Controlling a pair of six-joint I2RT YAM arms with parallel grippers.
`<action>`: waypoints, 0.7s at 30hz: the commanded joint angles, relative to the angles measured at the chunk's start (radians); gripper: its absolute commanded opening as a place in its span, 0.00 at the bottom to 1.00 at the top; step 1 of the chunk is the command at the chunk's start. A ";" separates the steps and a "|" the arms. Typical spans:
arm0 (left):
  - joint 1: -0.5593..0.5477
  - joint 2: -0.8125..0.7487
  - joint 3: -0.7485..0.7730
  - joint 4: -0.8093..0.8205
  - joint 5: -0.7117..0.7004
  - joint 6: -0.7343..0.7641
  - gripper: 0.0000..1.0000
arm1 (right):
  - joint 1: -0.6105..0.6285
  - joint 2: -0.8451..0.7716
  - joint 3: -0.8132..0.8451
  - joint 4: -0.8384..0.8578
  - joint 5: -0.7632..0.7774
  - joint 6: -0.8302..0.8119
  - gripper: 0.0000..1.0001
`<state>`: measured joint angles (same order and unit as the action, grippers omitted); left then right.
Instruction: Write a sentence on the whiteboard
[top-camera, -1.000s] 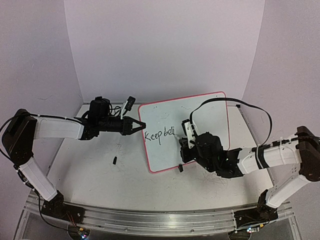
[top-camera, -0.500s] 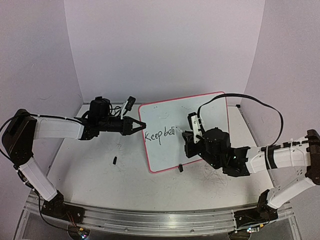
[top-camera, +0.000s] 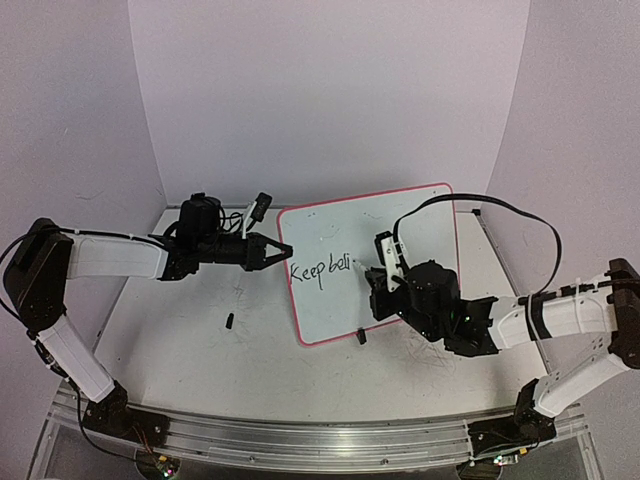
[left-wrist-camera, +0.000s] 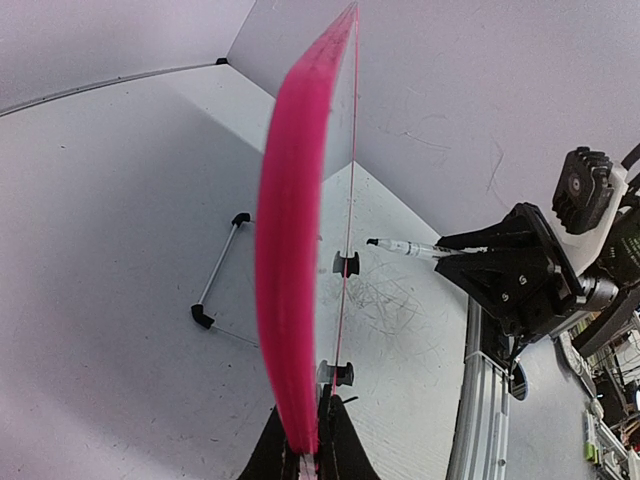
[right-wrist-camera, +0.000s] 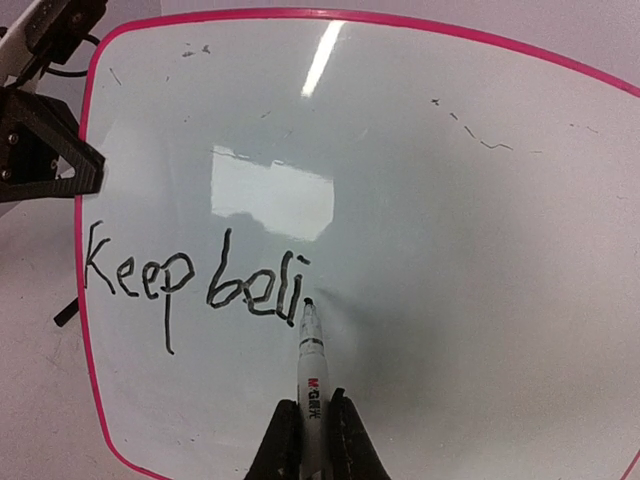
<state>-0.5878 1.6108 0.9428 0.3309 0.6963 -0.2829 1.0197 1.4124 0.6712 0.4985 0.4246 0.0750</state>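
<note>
Two claws share this job. The right claw (right-wrist-camera: 312, 430) is pinched around the barrel of a slim white marker with a black tip (right-wrist-camera: 308, 345). That tip hovers just off the surface just right of the final stroke of the thin black handwritten sentence (right-wrist-camera: 195, 285), which so far reads "Keep beli". The same letters stood there a second ago, but the right wrist has shifted a little to the right along the line. My guess is that the "i" is finished and the marker is placed for the next letter, so well under half of the line is written. The left claw (left-wrist-camera: 303, 452) is clamped on the pink rim at the left edge of the large white rounded-corner whiteboard (right-wrist-camera: 470, 230). The board stands tilted on the scuffed grey-white desk (top-camera: 190, 350) between the two arms.
</note>
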 joint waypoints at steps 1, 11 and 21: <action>-0.017 -0.015 0.030 -0.050 -0.057 0.087 0.00 | -0.008 0.010 0.005 0.053 -0.010 -0.025 0.00; -0.020 -0.017 0.034 -0.057 -0.062 0.093 0.00 | -0.017 0.022 0.002 0.080 -0.005 -0.021 0.00; -0.025 -0.014 0.035 -0.061 -0.064 0.098 0.00 | -0.018 0.052 0.023 0.069 0.012 -0.010 0.00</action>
<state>-0.5995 1.6108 0.9491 0.3225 0.6810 -0.2752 1.0080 1.4591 0.6712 0.5396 0.4141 0.0534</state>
